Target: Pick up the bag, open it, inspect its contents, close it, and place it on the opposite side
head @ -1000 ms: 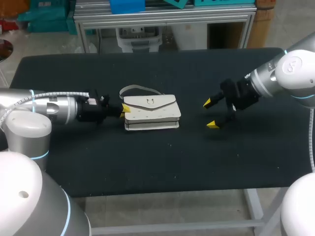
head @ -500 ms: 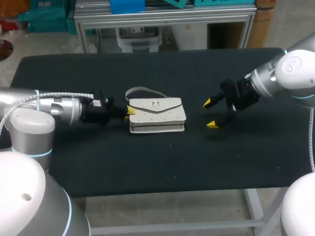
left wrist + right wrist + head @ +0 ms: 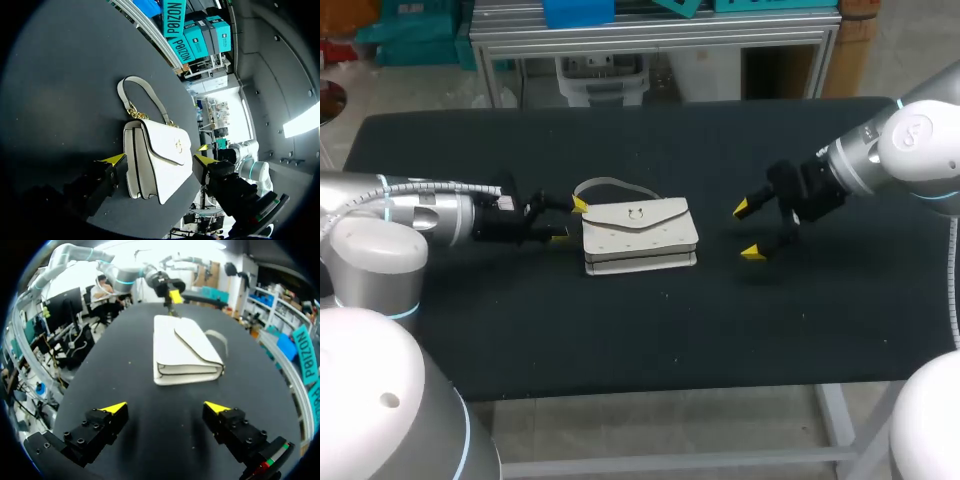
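Shoved a little toward 3 o'clock, the white bag [image 3: 640,235] now lies flat and closed near the middle of the worktop [image 3: 620,330], its strap [image 3: 610,182] looped at its 11 o'clock. At its 9 o'clock the left tool [image 3: 571,221] has drawn back and spread its fingers apart, seemingly just short of the bag's end rather than round it, which I read as backing away after letting go of it. The right tool [image 3: 752,230], fingers apart and empty, hovers unchanged well off at 3 o'clock.
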Motion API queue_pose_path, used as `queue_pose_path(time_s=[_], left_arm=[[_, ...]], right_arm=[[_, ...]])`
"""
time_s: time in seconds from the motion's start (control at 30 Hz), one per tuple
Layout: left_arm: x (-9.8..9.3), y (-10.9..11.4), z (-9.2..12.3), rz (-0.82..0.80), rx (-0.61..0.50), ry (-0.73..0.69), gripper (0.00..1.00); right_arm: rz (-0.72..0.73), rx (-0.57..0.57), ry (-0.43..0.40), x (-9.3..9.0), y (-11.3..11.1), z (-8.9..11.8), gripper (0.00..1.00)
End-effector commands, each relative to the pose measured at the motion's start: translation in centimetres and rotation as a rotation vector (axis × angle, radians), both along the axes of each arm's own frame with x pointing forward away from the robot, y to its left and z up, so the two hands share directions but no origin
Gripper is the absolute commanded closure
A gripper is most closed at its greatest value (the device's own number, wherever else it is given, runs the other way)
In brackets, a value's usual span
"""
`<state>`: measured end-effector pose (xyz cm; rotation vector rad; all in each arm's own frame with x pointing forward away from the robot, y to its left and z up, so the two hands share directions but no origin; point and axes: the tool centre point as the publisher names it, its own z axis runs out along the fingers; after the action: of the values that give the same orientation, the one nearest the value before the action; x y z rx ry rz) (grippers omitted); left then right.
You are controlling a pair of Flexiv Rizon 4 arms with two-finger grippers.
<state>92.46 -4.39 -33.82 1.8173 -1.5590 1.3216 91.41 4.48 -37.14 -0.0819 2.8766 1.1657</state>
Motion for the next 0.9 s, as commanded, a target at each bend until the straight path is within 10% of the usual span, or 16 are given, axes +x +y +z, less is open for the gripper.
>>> queue_pose_path(time_s=[0.03,0.9], left_arm=[[0.2,1.7,1.8,-0.053,0.079,0.005,0.00],[2.4,4.7,4.6,-0.478,0.489,-0.200,0.00]], right_arm=[[-0.014,-0.077,-0.035,-0.9,1.1,1.6,0.00],[-0.002,-0.267,-0.192,-2.5,5.5,5.2,0.00]])
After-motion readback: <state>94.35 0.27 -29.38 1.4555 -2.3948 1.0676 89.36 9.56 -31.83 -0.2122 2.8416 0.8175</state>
